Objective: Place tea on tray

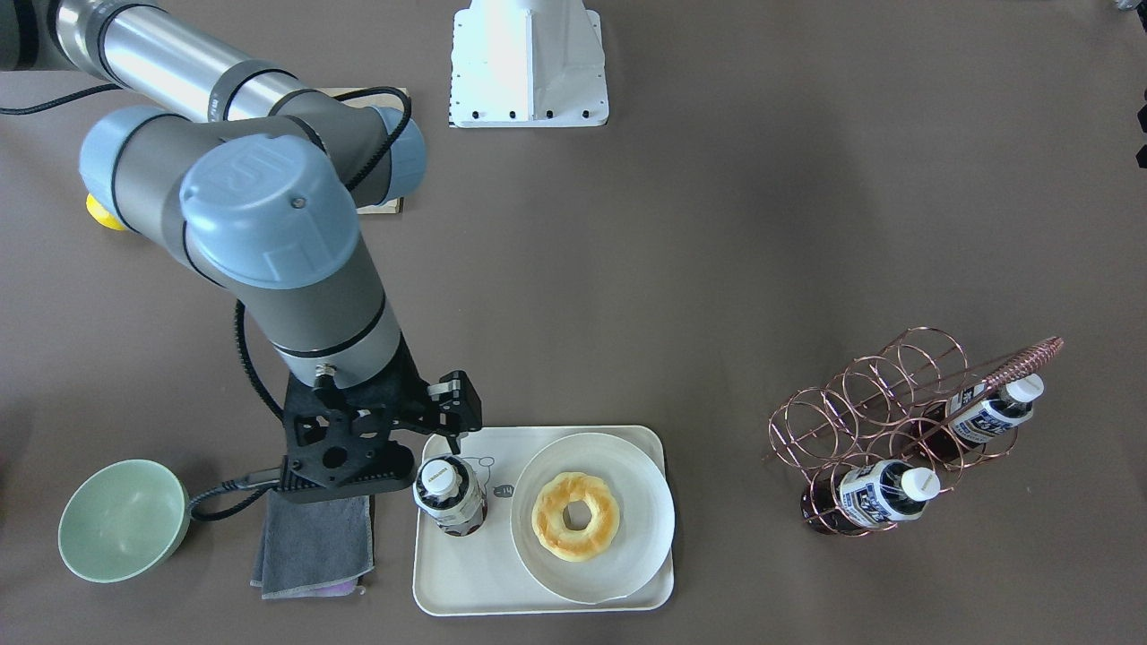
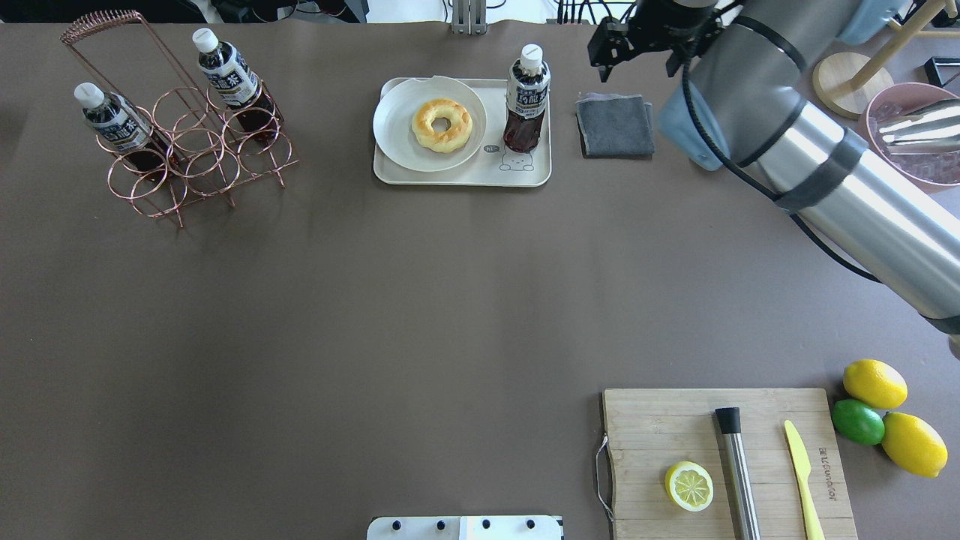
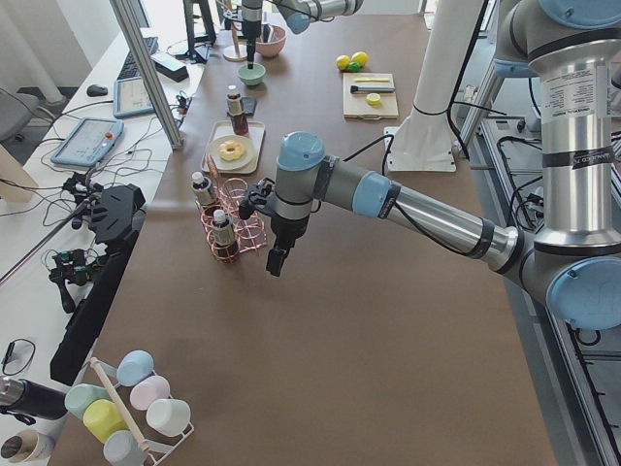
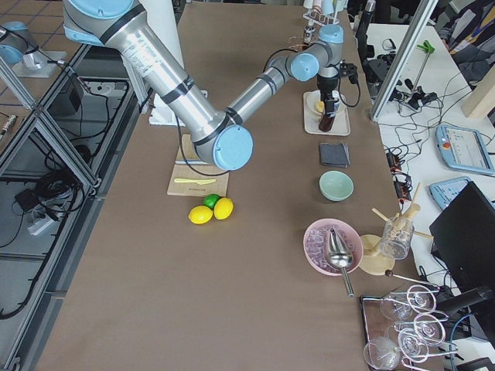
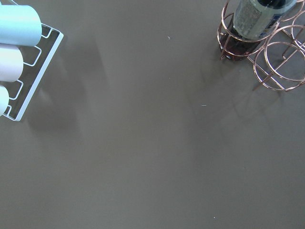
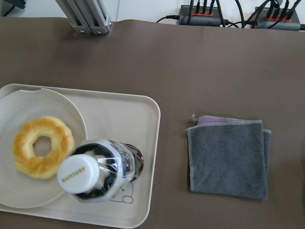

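My right hand (image 2: 604,54) is hovering empty above the brown counter (image 2: 420,300), at two o'clock of the small clear plastic bottle of dark reddish-brown tea (image 2: 527,97) as the overhead view shows it. Its fingers are parted wide. The bottle is standing upright on the cream-white rectangular plastic tray (image 2: 465,178), at three o'clock of the round white plate (image 2: 394,124) carrying a golden ring doughnut (image 2: 442,125). My left hand (image 3: 276,264) is hanging beside the copper wire rack (image 3: 243,218), and it is wide open.
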